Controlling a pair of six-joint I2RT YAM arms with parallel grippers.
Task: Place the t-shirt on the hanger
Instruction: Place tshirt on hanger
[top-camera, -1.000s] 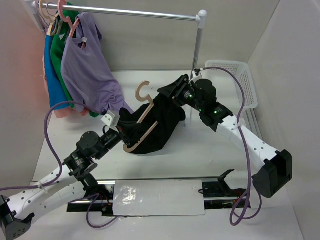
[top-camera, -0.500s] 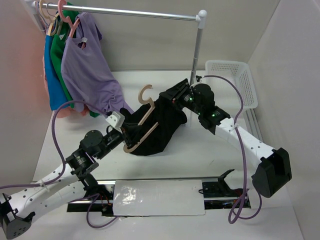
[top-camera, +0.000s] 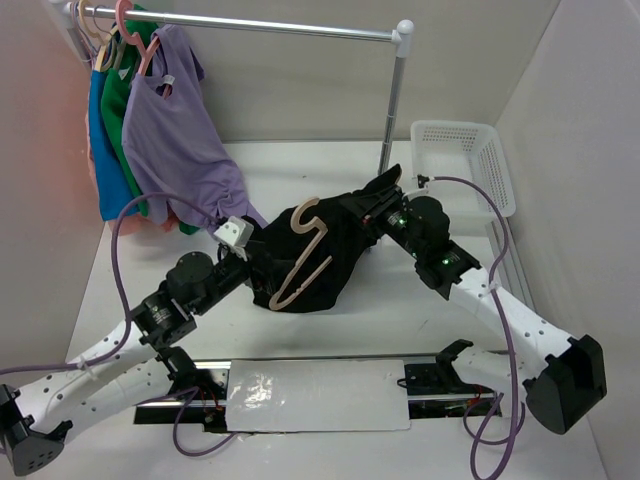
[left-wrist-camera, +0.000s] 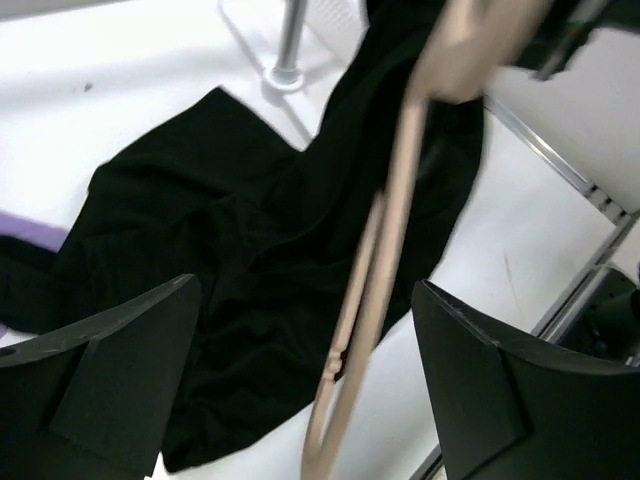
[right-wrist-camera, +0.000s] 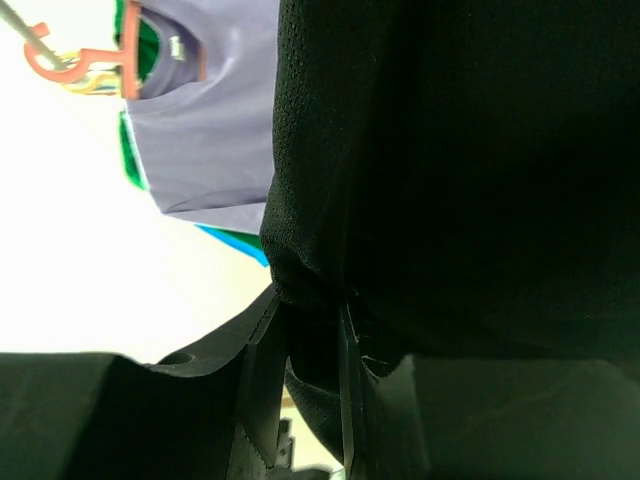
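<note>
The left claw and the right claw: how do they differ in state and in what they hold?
The left claw stands wide open, gripping nothing; the right claw is shut on a fold of the t-shirt. The hanger passes through the left claw, touching neither side; the right claw holds its other end through the fabric. Both are black.

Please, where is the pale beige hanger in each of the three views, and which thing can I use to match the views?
Top external: the hanger lies slanted near the centre, on the black t-shirt.
Left wrist: the hanger runs from the upper right down to the bottom centre.
Right wrist: it is not in this picture.
Shared landmark: the t-shirt, left of centre in the left wrist view, filling the right of the right wrist view.
</note>
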